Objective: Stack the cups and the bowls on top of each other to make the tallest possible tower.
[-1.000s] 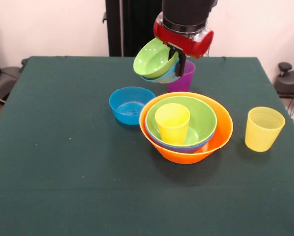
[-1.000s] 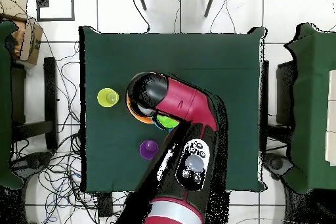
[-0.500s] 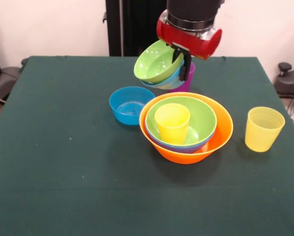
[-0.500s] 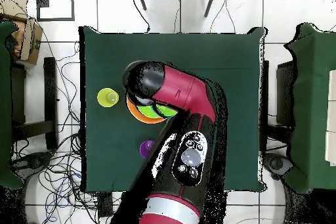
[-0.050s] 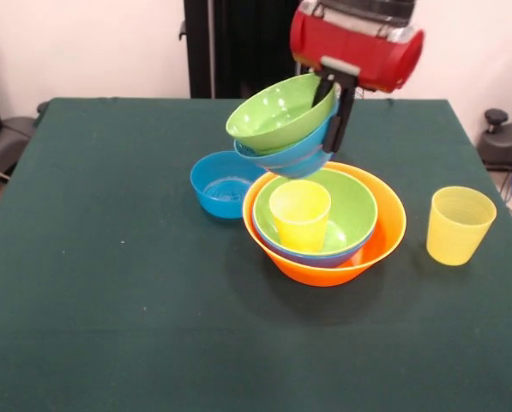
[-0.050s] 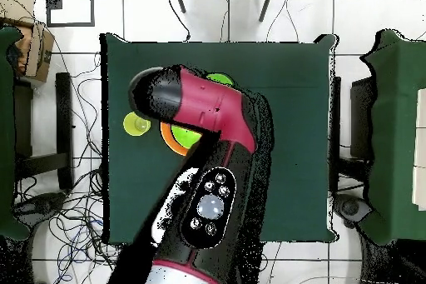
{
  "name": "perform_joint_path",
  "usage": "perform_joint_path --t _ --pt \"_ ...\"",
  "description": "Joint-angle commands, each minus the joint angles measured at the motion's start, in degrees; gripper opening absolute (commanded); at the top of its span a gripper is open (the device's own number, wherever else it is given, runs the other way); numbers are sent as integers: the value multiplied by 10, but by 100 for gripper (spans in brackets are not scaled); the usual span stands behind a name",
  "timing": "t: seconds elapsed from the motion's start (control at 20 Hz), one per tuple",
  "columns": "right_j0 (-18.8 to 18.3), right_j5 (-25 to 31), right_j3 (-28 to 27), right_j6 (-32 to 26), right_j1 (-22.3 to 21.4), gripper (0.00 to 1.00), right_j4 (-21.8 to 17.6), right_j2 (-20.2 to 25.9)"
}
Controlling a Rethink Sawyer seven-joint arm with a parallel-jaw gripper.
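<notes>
In the front view, your end effector (image 5: 334, 116) hangs at upper centre, its dark fingers (image 5: 340, 120) pinched on the right-hand rims of a small green bowl (image 5: 277, 114) nested in a small blue bowl (image 5: 292, 153). Both are lifted off the table (image 5: 110, 283) and tilted, their open faces turned toward the upper left. They hover just above the back rim of the tower (image 5: 324, 223) at centre: the big orange bowl (image 5: 371, 249) as base, a blue bowl (image 5: 311, 254) inside it showing only its rim, a medium green bowl (image 5: 352, 206) inside that, and the opaque yellow cup (image 5: 300, 215) standing upright in the middle. Just left of the tower, touching or nearly touching its rim, you have another small blue bowl (image 5: 223, 182) upright on the cloth. The pale yellow ribbed cup (image 5: 459, 225) stands alone at right, well apart from the tower.

In the overhead view, the arm (image 6: 208, 156) covers most of the stack; you see only slivers of orange (image 6: 170, 139) and green (image 6: 220, 80) beside it, and the yellow cup (image 6: 133, 124) at left.
</notes>
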Motion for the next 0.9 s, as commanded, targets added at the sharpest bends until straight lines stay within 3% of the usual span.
perform_joint_path --t 0.05,0.45,0.9 --pt "50 -101 -41 162 55 0 -13 -34" --pt "89 -237 -36 196 138 0 2 -59" --pt "74 -323 0 183 158 0 -12 -9"
